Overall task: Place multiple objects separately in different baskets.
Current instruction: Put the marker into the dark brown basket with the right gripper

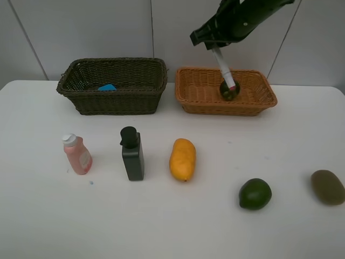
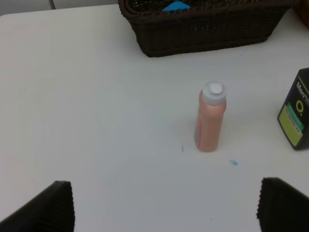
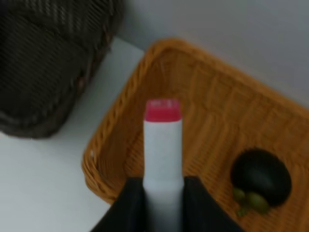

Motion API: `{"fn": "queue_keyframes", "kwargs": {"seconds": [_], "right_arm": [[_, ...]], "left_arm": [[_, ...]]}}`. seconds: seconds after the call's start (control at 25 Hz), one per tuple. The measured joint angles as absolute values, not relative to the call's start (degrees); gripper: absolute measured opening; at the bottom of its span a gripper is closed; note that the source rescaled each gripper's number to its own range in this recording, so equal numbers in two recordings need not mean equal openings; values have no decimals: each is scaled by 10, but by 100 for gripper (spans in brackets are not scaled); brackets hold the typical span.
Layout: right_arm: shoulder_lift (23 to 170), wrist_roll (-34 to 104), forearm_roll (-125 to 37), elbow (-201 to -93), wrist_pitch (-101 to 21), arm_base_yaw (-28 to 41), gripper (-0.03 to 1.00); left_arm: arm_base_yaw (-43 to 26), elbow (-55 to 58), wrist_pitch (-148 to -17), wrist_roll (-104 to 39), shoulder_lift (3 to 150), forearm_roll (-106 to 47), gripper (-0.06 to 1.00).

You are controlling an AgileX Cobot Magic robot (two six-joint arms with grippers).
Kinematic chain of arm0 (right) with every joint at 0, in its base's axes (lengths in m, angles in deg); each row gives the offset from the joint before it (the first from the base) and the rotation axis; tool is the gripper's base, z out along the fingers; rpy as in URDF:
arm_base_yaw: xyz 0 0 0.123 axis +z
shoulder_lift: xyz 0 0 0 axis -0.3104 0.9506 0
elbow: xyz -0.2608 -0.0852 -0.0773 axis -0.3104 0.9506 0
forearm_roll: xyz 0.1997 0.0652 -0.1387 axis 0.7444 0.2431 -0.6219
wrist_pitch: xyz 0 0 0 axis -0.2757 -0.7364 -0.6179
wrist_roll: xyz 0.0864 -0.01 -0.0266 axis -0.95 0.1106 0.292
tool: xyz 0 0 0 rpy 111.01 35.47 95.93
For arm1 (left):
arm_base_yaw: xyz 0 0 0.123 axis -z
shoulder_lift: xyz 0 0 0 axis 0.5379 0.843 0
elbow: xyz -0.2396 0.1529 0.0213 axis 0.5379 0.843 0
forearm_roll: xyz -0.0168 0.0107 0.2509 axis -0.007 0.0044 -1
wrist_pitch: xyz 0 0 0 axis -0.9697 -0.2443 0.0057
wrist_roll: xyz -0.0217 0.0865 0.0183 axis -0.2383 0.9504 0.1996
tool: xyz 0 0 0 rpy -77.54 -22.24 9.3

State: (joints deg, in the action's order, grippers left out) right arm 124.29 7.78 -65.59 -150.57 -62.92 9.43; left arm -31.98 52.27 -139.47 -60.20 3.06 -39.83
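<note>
My right gripper (image 1: pixel 216 49) hangs over the light orange basket (image 1: pixel 215 107), shut on a white marker (image 1: pixel 223 68) whose red tip points down. In the right wrist view the marker (image 3: pixel 163 154) sits between the dark fingers (image 3: pixel 129 205), above the orange basket (image 3: pixel 120 104). A dark mangosteen (image 1: pixel 229 90) (image 3: pixel 260 176) lies in that basket. The dark basket (image 1: pixel 113 102) stands to its left. A pink bottle (image 1: pixel 77 154), a black pump bottle (image 1: pixel 132 154), a mango (image 1: pixel 182 159), a lime (image 1: pixel 255 193) and a kiwi (image 1: pixel 327 186) stand on the table. My left gripper (image 2: pixel 166 208) is open, short of the pink bottle (image 2: pixel 211 123).
A flat blue piece (image 1: pixel 107 87) (image 2: pixel 176 6) lies inside the dark basket (image 2: pixel 207 34). The white table (image 1: pixel 172 232) ends at a grey wall behind the baskets. The black pump bottle (image 2: pixel 297 116) stands just beside the pink one.
</note>
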Motion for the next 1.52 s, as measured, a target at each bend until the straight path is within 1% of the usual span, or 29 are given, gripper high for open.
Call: {"fn": "queue_keyframes", "kwargs": {"seconds": [0.32, 0.6, 0.96, 1.52], "right_arm": [[1356, 92, -598, -1661, -575, 140, 0], [1451, 93, -571, -1740, -514, 161, 0], [1518, 93, -537, -1756, -405, 173, 0], [1580, 93, -542, -1761, -289, 177, 0]], "left_arm": [[-320, 523, -1395, -602, 31, -398, 100], [-320, 523, -1395, -602, 31, -398, 100], [-320, 523, -1395, -602, 31, -398, 100], [-320, 523, -1395, -602, 31, -398, 100]]}}
